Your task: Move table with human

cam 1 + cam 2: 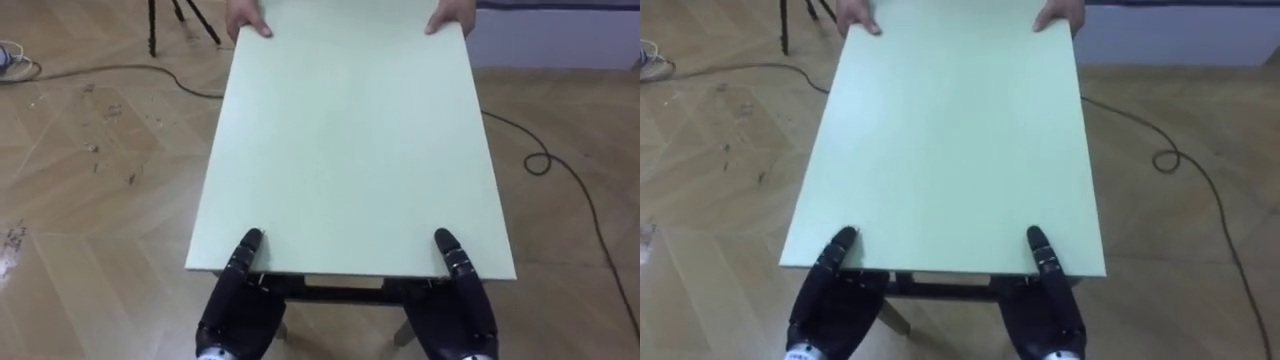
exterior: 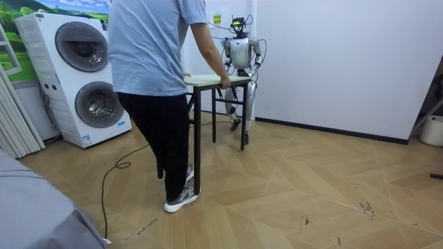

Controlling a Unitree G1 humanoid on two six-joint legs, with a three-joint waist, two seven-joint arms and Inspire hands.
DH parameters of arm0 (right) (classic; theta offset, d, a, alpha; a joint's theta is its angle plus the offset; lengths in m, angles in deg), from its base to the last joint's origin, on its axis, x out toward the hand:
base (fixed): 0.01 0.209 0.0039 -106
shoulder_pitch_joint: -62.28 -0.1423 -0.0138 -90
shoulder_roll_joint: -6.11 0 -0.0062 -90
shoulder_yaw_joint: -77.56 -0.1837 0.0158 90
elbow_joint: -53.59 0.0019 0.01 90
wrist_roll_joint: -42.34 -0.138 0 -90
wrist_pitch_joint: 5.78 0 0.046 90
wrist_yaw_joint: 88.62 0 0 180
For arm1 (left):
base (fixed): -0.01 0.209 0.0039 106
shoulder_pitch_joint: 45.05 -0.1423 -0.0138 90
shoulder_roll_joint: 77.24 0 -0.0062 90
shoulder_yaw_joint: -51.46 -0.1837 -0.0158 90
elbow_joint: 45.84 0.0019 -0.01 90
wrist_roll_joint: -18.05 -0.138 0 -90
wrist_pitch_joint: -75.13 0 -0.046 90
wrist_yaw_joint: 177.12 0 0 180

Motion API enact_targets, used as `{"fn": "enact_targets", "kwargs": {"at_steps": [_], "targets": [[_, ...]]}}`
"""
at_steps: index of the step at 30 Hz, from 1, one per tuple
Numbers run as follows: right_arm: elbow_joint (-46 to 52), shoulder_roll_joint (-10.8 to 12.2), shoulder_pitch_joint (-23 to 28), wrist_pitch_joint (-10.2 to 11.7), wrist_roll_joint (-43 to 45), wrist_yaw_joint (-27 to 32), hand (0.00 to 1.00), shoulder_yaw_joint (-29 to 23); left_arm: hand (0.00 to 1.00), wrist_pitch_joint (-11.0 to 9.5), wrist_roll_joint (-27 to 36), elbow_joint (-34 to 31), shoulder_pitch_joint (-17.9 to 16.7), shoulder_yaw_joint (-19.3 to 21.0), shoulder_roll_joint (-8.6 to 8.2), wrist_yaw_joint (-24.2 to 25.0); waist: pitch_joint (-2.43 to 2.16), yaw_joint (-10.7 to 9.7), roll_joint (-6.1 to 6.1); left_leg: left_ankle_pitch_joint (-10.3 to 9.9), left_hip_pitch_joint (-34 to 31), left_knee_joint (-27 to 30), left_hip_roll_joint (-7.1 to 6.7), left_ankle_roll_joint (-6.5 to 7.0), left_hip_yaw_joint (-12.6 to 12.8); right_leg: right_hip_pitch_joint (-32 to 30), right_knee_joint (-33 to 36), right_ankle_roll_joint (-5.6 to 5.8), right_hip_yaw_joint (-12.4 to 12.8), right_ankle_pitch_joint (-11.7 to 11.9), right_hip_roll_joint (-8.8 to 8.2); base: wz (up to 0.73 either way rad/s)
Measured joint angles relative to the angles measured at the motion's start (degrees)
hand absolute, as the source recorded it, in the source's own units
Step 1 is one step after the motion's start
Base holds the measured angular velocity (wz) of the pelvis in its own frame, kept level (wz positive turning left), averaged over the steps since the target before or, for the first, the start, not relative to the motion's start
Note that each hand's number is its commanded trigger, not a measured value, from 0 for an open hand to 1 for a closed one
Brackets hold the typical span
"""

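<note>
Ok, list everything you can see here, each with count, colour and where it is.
table: one, pale green top on dark legs, between the robot and a person
washing machines: two, white, stacked at the room view's left
tripod: one, black, legs on the floor beyond the table's far left corner
floor: one, light brown wooden parquet, under everything
person: one, light blue top and dark trousers, at the table's far end
person's hands: two, on the table's far edge
left hand: one, black, at the table's near edge, left corner
right hand: one, black, at the near edge, right corner
</note>
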Motion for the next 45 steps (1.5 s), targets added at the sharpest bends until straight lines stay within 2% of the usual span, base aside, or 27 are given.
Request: {"fn": "enact_targets", "kwargs": {"at_steps": [3, 6, 11, 14, 15, 16, 17, 18, 19, 20, 21, 22, 23, 25, 27, 28, 30, 32, 33, 34, 35, 36, 37, 39, 40, 42, 45], "targets": [[0.49, 0.46, -0.44, 0.1, -0.32, 0.01, 1.0, 0.03, 1.0, -0.37, -0.03, -1.22, 0.83, -0.17, 1.15, 0.0, 0.1, 0.87, -1.91, 2.3, -3.12, -0.27, 0.83, -0.19, 0.74, 0.21, -5.73, -0.3, 1.43, -5.25, 1.18, -0.05], [0.48, 1.19, -2.2, 0.28, -0.37, -0.05, 1.0, 0.14, 1.0, -0.65, -0.77, -2.08, 2.06, 0.92, 1.21, 0.01, 0.42, 1.33, -2.58, 4.8, -7.01, -0.4, 1.64, -0.33, 1.48, -0.08, -12.66, -0.9, 1.32, -8.84, 2.29, -0.11], [-0.35, 2.37, -4.14, 0.23, -0.88, -0.05, 1.0, 0.23, 1.0, -0.66, -1.61, -1.75, 4.5, 2.12, 1.41, 0.01, 0.41, 2.33, -2.62, 9.25, -11.05, -2.07, 4.31, -1.09, 1.06, -1.5, -19.01, -1.58, -0.98, -9.58, 6.04, -0.09], [-0.88, 2.4, -3.66, 0.42, -1.92, -0.08, 1.0, 0.65, 1.0, -0.64, -2.52, -1.47, 4.04, 1.84, 1.67, 0.01, 0.36, 2.56, -2.34, 13.69, -10.18, -6.4, 5.29, -1.93, -0.8, -2.02, -19.74, -3.56, -2.06, -8.5, 8.51, 0.07], [-0.92, 2.48, -3.08, 0.85, -2.05, -0.08, 1.0, 0.81, 1.0, -0.72, -2.82, -1.14, 3.94, 1.33, 1.57, 0.01, 0.47, 3.12, -1.87, 15.97, -9.26, -8.71, 5.93, -2.43, -1.53, -2.23, -19.74, -4.7, -2.02, -8.01, 9.73, 0.0], [-0.9, 2.53, -2.41, 1.45, -2.17, -0.26, 1.0, 0.95, 1.0, -0.96, -3.18, -0.86, 3.99, 0.71, 1.69, 0.01, 0.53, 4.12, -1.09, 19.55, -7.67, -13.07, 6.56, -3.6, -2.45, -2.48, -20.3, -6.5, -1.83, -6.96, 11.4, 0.0], [-0.9, 2.58, -2.17, 1.51, -2.19, -0.37, 1.0, 0.95, 1.0, -1.09, -3.22, -0.84, 3.99, 0.59, 1.67, 0.01, 0.47, 4.38, -0.73, 22.0, -6.74, -16.07, 6.62, -5.07, -3.61, -2.64, -21.15, -7.32, -1.65, -6.27, 12.4, 0.0], [-0.87, 2.59, -1.85, 1.59, -2.38, -0.8, 1.0, 0.7, 1.0, -1.33, -3.41, -0.73, 4.58, 0.25, 1.48, 0.01, 0.52, 4.85, -0.12, 25.64, -6.22, -18.96, 7.04, -9.45, -6.33, -3.59, -21.96, -8.01, -2.9, -5.06, 13.28, -0.06], [-1.18, 2.31, -1.82, 1.76, -2.25, -0.86, 1.0, 0.83, 1.0, -1.81, -3.61, -0.18, 4.22, 0.12, 0.97, 0.34, 0.85, 5.23, 0.1, 20.68, -6.41, -13.18, 7.13, -7.23, -6.41, -4.18, -21.25, -8.86, -5.07, -4.57, 12.12, -0.23], [-1.44, 2.02, -1.84, 1.97, -2.13, -0.86, 1.0, 1.13, 1.0, -2.01, -3.03, 0.25, 3.7, 0.18, 0.84, 0.76, 0.84, 5.77, 0.13, 16.14, -6.49, -8.06, 7.08, -6.17, -6.19, -4.17, -21.24, -9.22, -5.9, -4.34, 11.61, -0.65], [-1.56, 1.04, -1.96, 2.03, -1.89, -0.86, 1.0, 1.64, 1.0, -1.88, -1.46, 0.43, 2.47, 0.14, 0.79, 1.2, 0.93, 6.84, 0.78, 7.71, -6.41, 2.26, 7.07, -6.01, -6.16, -4.15, -21.28, -9.79, -7.25, -3.73, 11.1, -0.73], [-1.56, 0.45, -2.0, 1.88, -1.75, -0.85, 1.0, 1.98, 1.0, -1.68, -0.75, 0.44, 1.09, -0.04, 0.72, 1.94, 0.93, 7.02, 1.82, 1.94, -5.92, 11.0, 7.07, -6.32, -6.38, -4.14, -21.32, -10.03, -8.91, -3.04, 11.08, -0.61], [-1.55, 0.04, -1.97, 1.87, -1.63, -0.86, 1.0, 2.16, 1.0, -1.59, -0.71, 0.43, 0.5, -0.03, 0.53, 2.3, 0.96, 6.81, 2.22, -0.1, -5.43, 14.16, 7.08, -6.46, -6.52, -4.15, -21.31, -9.95, -10.06, -2.71, 11.09, -0.23], [-1.55, -1.21, -1.95, 1.86, -1.48, -1.4, 1.0, 2.74, 1.0, -0.91, -0.67, 0.38, -1.33, 0.44, 0.23, 4.17, 0.89, 5.25, 3.69, -5.72, -1.74, 24.35, 7.9, -6.51, -6.77, -4.22, -21.25, -10.45, -14.86, -2.28, 11.65, 0.15], [-1.52, -1.7, -1.9, 1.87, -1.55, -2.06, 1.0, 2.75, 1.0, -0.53, -0.67, 0.24, -1.68, 0.45, 0.18, 4.78, 0.96, 3.66, 4.47, -6.76, 3.12, 26.67, 8.12, -7.06, -7.03, -4.95, -20.17, -10.86, -17.59, -2.32, 11.77, 0.48], [-1.43, -1.79, -1.91, 1.91, -1.54, -2.34, 1.0, 2.57, 1.0, -0.39, -0.79, 0.19, -1.52, 0.47, 0.07, 4.79, 1.04, 2.55, 5.2, -7.26, 6.4, 26.06, 8.95, -7.66, -6.98, -6.03, -18.84, -11.16, -19.1, -2.46, 11.81, 0.56], [-1.38, -1.67, -2.28, 1.92, -1.54, -2.35, 1.0, 2.59, 1.0, -0.25, -0.93, 0.21, -0.9, 1.01, -0.02, 4.58, 1.24, 1.91, 5.77, -9.52, 9.93, 21.21, 9.48, -9.2, -6.99, -8.0, -16.04, -11.46, -19.72, -2.72, 11.58, 0.32], [-1.39, -1.77, -2.18, 2.5, -1.25, -2.01, 1.0, 3.09, 1.0, -0.21, -0.99, 0.23, -0.67, 1.19, -0.45, 3.48, 1.3, 1.58, 5.73, -9.83, 12.43, 13.47, 7.08, -9.37, -9.04, -10.81, -12.55, -13.42, -15.28, -1.6, 11.27, 0.28], [-1.38, -1.78, -1.84, 2.64, -1.25, -2.03, 1.0, 3.18, 1.0, -0.21, -0.83, 0.26, -0.67, 0.96, -0.15, 3.31, 0.58, 0.73, 6.17, -9.93, 13.8, 8.01, 6.31, -9.52, -11.27, -13.96, -14.68, -14.37, -9.35, -0.56, 13.8, 0.28], [-0.22, -1.48, -1.79, 2.64, -1.04, -2.15, 1.0, 3.19, 1.0, -0.12, -0.91, -0.77, -0.59, 1.55, 0.11, 3.63, 0.02, 0.88, 5.13, -11.57, 13.38, 6.26, 5.16, -10.93, -11.73, -16.62, -19.69, -14.76, -7.19, 3.37, 15.44, 0.0], [0.54, -1.56, -2.0, 2.79, -0.67, -2.1, 1.0, 3.16, 1.0, -0.13, -1.25, -0.84, -0.72, 1.92, -0.85, 3.91, 0.17, 1.57, 6.24, -13.31, 12.99, 8.71, 6.42, -11.59, -11.6, -16.92, -18.85, -14.44, -9.07, 4.07, 15.46, -0.42], [0.43, -1.53, -3.18, 3.04, 0.19, -1.71, 1.0, 2.99, 1.0, -0.1, -1.69, -0.8, -0.93, 2.56, -2.09, 4.13, 1.05, 1.82, 8.42, -15.8, 13.65, 10.35, 8.54, -11.88, -12.47, -17.69, -17.07, -15.12, -11.11, 4.47, 16.82, -0.07], [0.34, -1.51, -3.32, 3.44, 0.5, -1.71, 1.0, 2.9, 1.0, 0.47, -1.69, -0.77, -0.51, 2.28, -2.03, 3.63, 1.16, 0.7, 8.98, -17.41, 14.08, 7.49, 8.69, -11.16, -13.35, -18.91, -15.8, -15.18, -12.88, 4.51, 16.1, 0.23], [0.34, -1.43, -3.38, 3.31, 0.41, -1.69, 1.0, 1.87, 1.0, -0.02, -1.62, -0.78, 0.54, 1.02, -1.88, 2.48, 1.19, -0.46, 8.13, -18.11, 14.95, 1.98, 7.55, -9.79, -12.86, -21.16, -14.17, -15.0, -13.6, 4.8, 14.33, 0.49], [0.31, -1.12, -3.78, 2.94, 0.52, -1.45, 1.0, 0.59, 1.0, -0.67, -1.44, -0.76, 1.37, 0.32, -1.94, 1.79, 1.21, -0.48, 7.64, -18.33, 14.23, 0.84, 6.61, -7.75, -12.78, -22.32, -14.13, -14.75, -13.8, 5.56, 13.4, 0.26], [-0.97, -0.24, -4.56, 2.17, 0.99, -1.37, 1.0, -0.57, 1.0, -1.63, -1.38, -0.31, 2.31, -0.36, -2.16, 0.26, 1.06, -0.53, 6.75, -17.09, 12.76, 0.89, 5.09, -5.37, -12.85, -23.42, -14.58, -14.49, -13.42, 7.64, 12.02, 0.12], [-3.0, 1.08, -4.5, 1.29, 2.62, -1.37, 1.0, -1.43, 1.0, -1.76, -0.99, 1.9, 2.8, -0.31, -1.92, 0.06, 0.95, -0.6, 5.97, -15.84, 12.36, 0.96, 2.99, -4.17, -12.65, -22.88, -15.85, -14.04, -12.67, 9.77, 10.35, 0.05]]}}
